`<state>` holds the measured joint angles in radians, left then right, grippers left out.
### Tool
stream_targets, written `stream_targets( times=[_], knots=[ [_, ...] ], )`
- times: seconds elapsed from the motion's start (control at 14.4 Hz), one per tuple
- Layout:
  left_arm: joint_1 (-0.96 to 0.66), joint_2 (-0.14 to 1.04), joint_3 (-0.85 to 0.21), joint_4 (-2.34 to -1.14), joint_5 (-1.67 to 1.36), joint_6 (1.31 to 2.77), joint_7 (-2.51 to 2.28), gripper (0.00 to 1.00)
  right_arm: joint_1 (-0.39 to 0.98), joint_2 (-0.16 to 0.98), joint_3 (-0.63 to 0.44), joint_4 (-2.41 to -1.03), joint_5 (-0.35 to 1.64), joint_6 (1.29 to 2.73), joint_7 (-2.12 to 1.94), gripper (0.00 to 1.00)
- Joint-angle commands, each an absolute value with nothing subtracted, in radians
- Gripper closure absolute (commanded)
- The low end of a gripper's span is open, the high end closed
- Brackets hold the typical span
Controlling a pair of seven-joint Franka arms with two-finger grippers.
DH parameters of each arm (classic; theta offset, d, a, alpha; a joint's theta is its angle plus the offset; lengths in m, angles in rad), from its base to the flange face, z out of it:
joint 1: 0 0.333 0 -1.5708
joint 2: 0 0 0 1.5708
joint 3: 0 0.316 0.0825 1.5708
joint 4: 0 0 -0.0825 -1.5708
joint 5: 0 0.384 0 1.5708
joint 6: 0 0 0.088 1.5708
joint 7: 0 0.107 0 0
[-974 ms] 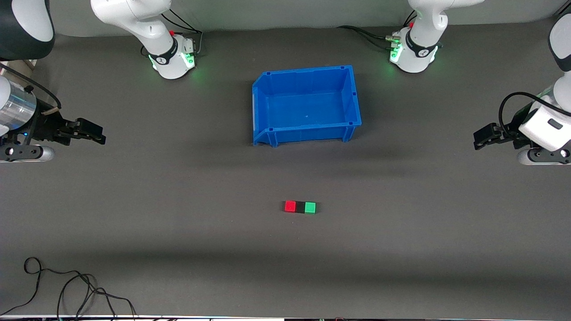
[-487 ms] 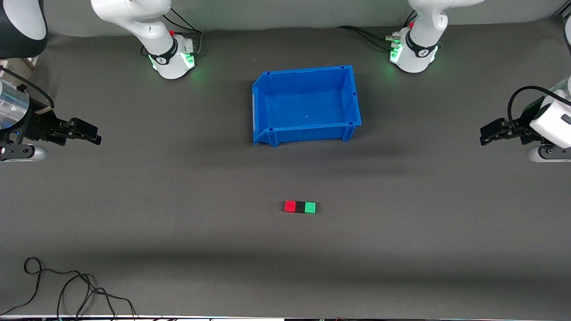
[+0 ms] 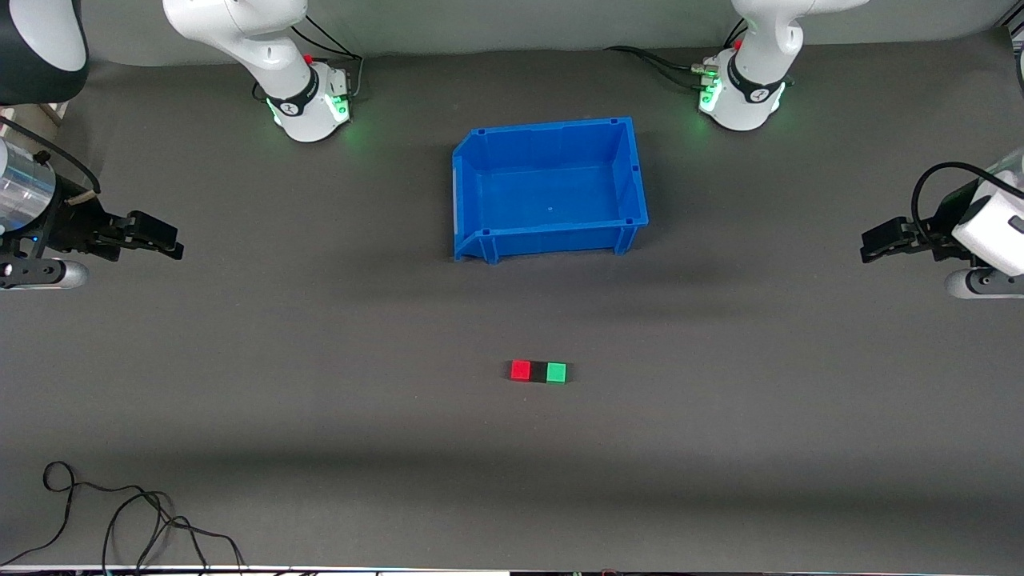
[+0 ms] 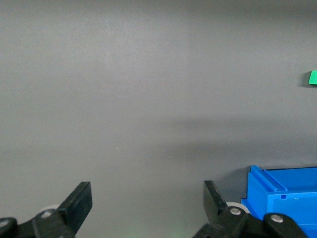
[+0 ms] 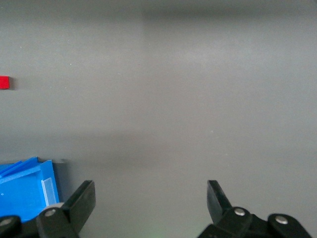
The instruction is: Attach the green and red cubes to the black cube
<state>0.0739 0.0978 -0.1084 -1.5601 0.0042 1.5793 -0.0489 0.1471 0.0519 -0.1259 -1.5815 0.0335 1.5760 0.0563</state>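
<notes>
The red cube [image 3: 521, 370], black cube [image 3: 538, 372] and green cube [image 3: 556, 372] lie in one touching row on the grey mat, black in the middle, nearer to the front camera than the blue bin [image 3: 552, 188]. My left gripper [image 3: 872, 240] hangs open over bare mat at the left arm's end of the table, holding nothing. My right gripper [image 3: 164, 238] hangs open and empty over bare mat at the right arm's end. The left wrist view shows its open gripper [image 4: 147, 198] and an edge of the green cube [image 4: 312, 78]. In the right wrist view are its open gripper [image 5: 151, 198] and the red cube [image 5: 4, 82].
The blue bin's walls show in both wrist views, bin [image 4: 287, 198] and bin [image 5: 25, 191]. The two arm bases [image 3: 308, 104] stand along the table's edge farthest from the front camera. Loose black cables [image 3: 120, 520] lie at the near corner toward the right arm's end.
Both grippers have hardly moved and are still at their own ends of the table, away from the cube row. The cubes and the bin have not moved.
</notes>
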Motion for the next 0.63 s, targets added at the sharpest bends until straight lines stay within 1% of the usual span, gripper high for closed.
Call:
stream_targets(
  times=[0.0, 0.56],
  knots=[
    [0.071, 0.1, -0.104, -1.543, -0.006, 1.562, -0.032, 0.0, 0.152, 0.038, -0.127, -1.591, 0.012, 1.586, 0.04, 0.01],
    [0.067, 0.107, -0.104, -1.543, -0.005, 1.568, -0.032, 0.0, 0.163, 0.038, -0.133, -1.594, 0.012, 1.577, 0.043, 0.0]
  ],
)
